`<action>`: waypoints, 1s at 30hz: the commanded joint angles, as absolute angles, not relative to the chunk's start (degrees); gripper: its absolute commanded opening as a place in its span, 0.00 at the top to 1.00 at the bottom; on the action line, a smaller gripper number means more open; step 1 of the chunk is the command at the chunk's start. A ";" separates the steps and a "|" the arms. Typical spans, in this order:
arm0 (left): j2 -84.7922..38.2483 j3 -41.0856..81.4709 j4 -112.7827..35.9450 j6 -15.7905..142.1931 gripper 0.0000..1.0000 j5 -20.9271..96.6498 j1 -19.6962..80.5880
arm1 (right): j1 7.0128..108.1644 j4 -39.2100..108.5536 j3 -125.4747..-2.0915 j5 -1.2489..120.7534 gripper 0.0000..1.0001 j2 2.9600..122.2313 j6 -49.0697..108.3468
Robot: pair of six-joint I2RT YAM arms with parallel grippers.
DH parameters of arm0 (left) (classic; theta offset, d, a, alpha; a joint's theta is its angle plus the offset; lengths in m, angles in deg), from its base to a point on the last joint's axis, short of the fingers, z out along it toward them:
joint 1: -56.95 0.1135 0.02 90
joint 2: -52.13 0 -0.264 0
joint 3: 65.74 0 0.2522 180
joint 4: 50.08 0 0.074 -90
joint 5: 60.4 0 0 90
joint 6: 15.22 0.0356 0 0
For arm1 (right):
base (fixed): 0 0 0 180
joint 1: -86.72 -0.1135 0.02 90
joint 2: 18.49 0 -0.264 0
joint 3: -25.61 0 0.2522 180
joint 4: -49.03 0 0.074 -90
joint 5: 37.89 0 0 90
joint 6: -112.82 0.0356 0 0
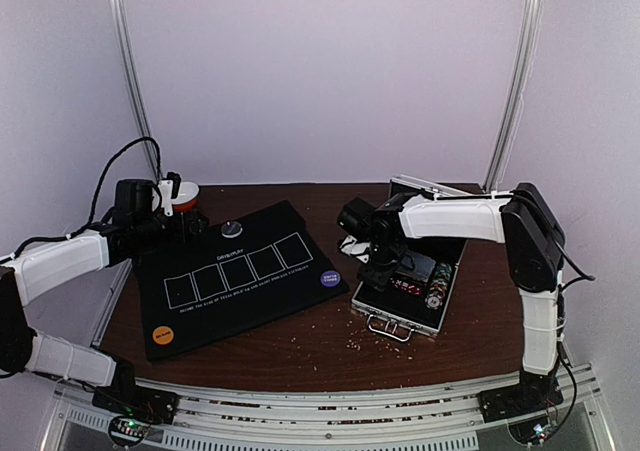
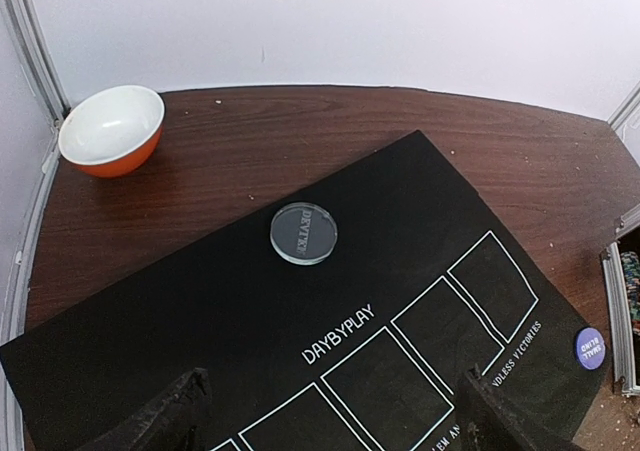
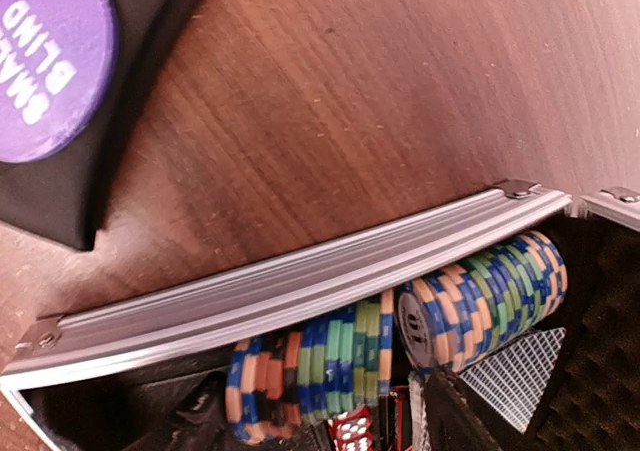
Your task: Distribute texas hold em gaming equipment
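Note:
On the black mat (image 1: pixel 240 281) lie a grey button disc (image 1: pixel 232 229) (image 2: pixel 304 233), a purple disc (image 1: pixel 329 278) (image 3: pixel 50 61) and an orange disc (image 1: pixel 160 336). My left gripper (image 1: pixel 193 225) (image 2: pixel 330 426) hovers open over the mat's far left part, just short of the grey disc, with nothing between its fingers. My right gripper (image 1: pixel 378 271) (image 3: pixel 320 421) hovers over the edge of the silver case (image 1: pixel 405 311), open, above a row of striped poker chips (image 3: pixel 310 376). A second chip row (image 3: pixel 490 306) and a card (image 3: pixel 515 376) lie beside it.
An orange-and-white bowl (image 1: pixel 185 196) (image 2: pixel 112 129) stands on the brown table at the back left, close to my left wrist. The case's aluminium rim (image 3: pixel 300 281) runs just above the chips. Red dice (image 3: pixel 350 433) sit under them. Crumbs dot the table in front of the case.

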State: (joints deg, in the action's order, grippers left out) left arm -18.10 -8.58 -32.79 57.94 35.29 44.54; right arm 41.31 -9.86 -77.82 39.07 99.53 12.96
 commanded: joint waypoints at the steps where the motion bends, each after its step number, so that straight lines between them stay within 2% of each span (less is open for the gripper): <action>1: -18.43 -8.34 -33.88 58.52 0.13 35.62 44.82 | 42.22 -10.94 -76.83 39.36 0.30 103.87 13.41; 7: -18.72 -8.11 -33.79 58.57 0.13 35.96 44.83 | 42.51 -10.97 -76.61 39.03 0.18 104.06 14.23; 9: -18.75 -8.12 -33.68 58.61 0.13 35.79 44.82 | 42.56 -10.94 -76.40 39.38 0.17 103.91 14.30; 11: -18.75 -8.05 -33.70 58.57 0.13 35.58 44.82 | 42.57 -10.83 -76.51 41.02 0.23 103.83 13.74; 15: -18.62 -8.02 -33.60 58.69 0.13 35.94 44.82 | 42.65 -9.93 -76.94 43.93 0.45 103.93 13.26; 25: -18.22 -8.20 -33.68 58.78 0.13 35.65 44.82 | 42.97 -11.76 -79.06 44.57 0.78 102.57 14.48; 30: -18.19 -8.12 -33.86 58.82 0.13 36.11 44.86 | 43.63 -12.31 -81.26 46.41 1.00 99.18 16.71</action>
